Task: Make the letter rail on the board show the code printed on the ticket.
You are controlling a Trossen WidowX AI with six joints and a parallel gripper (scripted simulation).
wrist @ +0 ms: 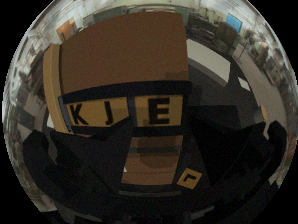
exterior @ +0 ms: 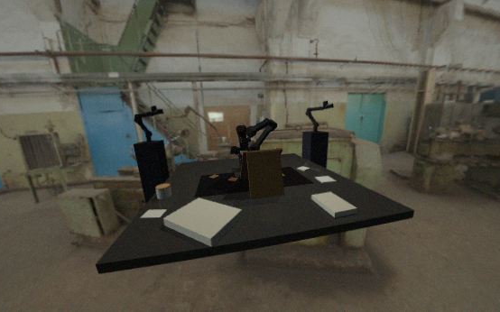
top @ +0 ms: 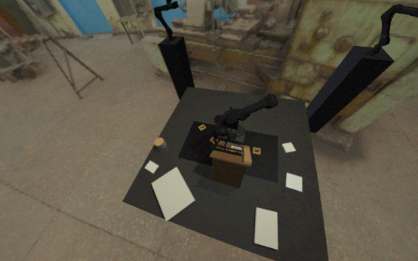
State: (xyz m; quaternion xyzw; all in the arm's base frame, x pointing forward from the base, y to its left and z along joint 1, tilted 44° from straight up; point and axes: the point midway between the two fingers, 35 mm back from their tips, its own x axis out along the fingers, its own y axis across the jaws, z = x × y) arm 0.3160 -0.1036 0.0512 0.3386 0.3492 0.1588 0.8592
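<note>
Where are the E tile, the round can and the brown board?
E tile (wrist: 159, 110): wrist view, on its letter.
Can (top: 160, 142) (exterior: 163, 191): top view, on its lid; exterior view, on its side.
Board (exterior: 266, 175): exterior view, on its back.

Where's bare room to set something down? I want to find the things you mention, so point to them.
The black tabletop (top: 222, 216) (exterior: 280, 216) (wrist: 215, 96) has room between the large white slab (top: 173, 194) (exterior: 203, 220) (wrist: 210, 62) and the smaller white slab (top: 265, 228) (exterior: 333, 204). It's crowded around the brown wooden board (top: 229, 173) (exterior: 266, 173) (wrist: 120, 55): black jointed arm (top: 247, 110) (exterior: 262, 128), orange square letter tiles (top: 256, 151) (exterior: 214, 176) (wrist: 189, 178).

matt brown wood-look board (top: 229, 173) (exterior: 265, 173) (wrist: 125, 50), smooth matt black counter (top: 219, 211) (exterior: 262, 225)
</note>
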